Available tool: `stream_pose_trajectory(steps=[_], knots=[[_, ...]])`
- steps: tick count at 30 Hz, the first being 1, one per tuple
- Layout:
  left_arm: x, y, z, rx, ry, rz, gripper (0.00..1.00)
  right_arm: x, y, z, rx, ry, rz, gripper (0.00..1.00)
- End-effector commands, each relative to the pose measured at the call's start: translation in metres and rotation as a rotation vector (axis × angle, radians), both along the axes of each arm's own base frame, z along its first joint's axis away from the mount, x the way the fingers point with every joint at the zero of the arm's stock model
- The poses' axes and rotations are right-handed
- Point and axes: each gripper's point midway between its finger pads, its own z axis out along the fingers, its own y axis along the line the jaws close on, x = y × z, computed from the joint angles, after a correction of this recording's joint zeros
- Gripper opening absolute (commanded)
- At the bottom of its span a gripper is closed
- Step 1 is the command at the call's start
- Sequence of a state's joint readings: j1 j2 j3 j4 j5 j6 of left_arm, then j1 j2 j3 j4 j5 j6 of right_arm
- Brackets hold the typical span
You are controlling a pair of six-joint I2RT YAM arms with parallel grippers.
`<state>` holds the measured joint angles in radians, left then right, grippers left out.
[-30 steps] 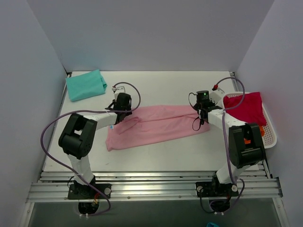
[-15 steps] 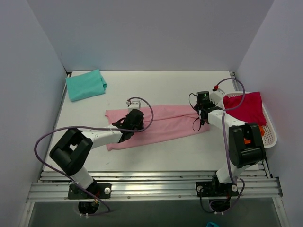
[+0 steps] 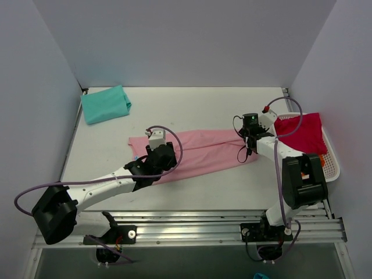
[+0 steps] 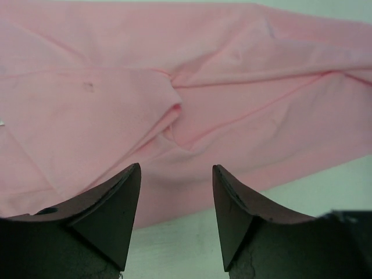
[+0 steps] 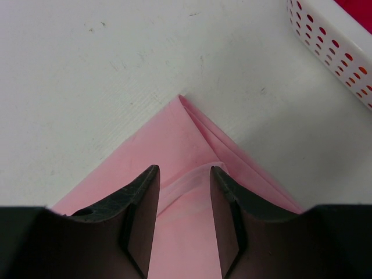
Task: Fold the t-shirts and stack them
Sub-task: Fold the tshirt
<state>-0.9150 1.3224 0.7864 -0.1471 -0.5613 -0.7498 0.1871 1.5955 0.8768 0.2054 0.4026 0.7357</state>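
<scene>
At counter [image 3: 203, 110] centre: pink t-shirt [image 3: 204, 152], half-folded.
Left gripper [image 4: 176, 168], jaws apart, shifted from 9 to 6 o'clock edge; right gripper [image 5: 183, 170]: jaws apart, empty.

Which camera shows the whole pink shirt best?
The top view: the pink shirt shows there at its full length, a long folded strip. The left wrist view shows only its creased middle with its near and far edges. The right wrist view shows only one folded corner.
</scene>
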Motion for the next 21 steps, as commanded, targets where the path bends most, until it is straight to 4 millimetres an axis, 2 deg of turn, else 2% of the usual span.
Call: stream_pose_trajectory(steps=[1,7,11,14,17,19,21], knots=[[0.014,0.031,0.012,0.031,-0.045,0.147,0.61,0.000,-0.010,0.016,-0.017,-0.041,-0.033,0.36],[0.012,0.042,0.010,0.025,-0.057,0.173,0.61,0.010,-0.015,-0.004,-0.031,-0.006,-0.053,0.37],[0.012,0.047,0.013,-0.001,-0.083,0.188,0.61,0.029,-0.017,-0.027,-0.034,0.037,-0.058,0.34],[0.011,0.049,0.011,0.004,-0.086,0.187,0.61,0.041,-0.014,-0.037,-0.032,0.045,-0.053,0.32],[0.013,0.051,0.009,0.012,-0.082,0.190,0.61,0.048,-0.012,-0.045,-0.031,0.059,-0.047,0.31],[0.013,0.051,0.007,0.014,-0.082,0.189,0.61,0.056,-0.012,-0.043,-0.033,0.051,-0.046,0.30],[0.014,0.051,0.005,0.017,-0.081,0.187,0.61,0.061,-0.011,-0.043,-0.035,0.048,-0.042,0.25]])
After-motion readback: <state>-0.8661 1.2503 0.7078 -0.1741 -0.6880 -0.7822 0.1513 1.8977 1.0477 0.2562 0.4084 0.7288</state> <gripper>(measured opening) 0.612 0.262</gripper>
